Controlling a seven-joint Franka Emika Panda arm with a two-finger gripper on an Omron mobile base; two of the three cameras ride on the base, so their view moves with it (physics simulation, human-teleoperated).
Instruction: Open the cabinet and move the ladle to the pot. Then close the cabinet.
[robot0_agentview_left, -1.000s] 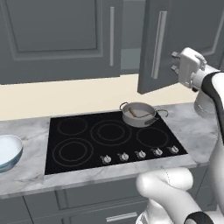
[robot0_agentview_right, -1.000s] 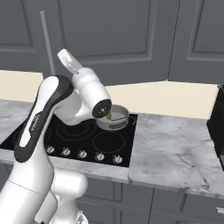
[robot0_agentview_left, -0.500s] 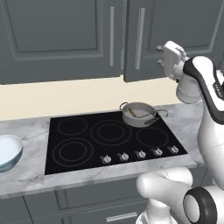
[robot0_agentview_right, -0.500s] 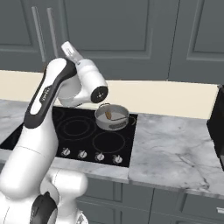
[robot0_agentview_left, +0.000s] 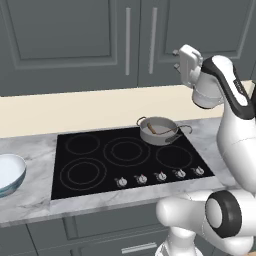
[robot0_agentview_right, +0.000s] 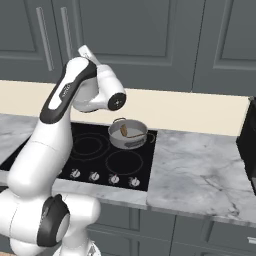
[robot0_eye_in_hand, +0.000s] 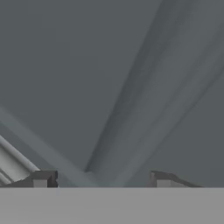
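No readable text, labels, brands or numbers in any view. Cooktop knobs (robot0_agentview_left: 161, 176) below the gripper (robot0_agentview_left: 178, 59) carry small marks, too small to read. Cabinet (robot0_agentview_left: 70, 40) doors in front of it are plain.

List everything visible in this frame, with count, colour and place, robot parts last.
cabinet: one, dark grey, on the wall above the counter, both doors shut, silver bar handles.
pot: one, silver-grey, on the back right burner.
ladle: one, brown wooden end showing, lying in the pot.
cooktop: one, black, set in the counter.
bowl: one, pale blue-white, at the counter's left end.
counter: one, grey marble.
gripper: one, dark tips apart, facing the cabinet door, holding nothing.
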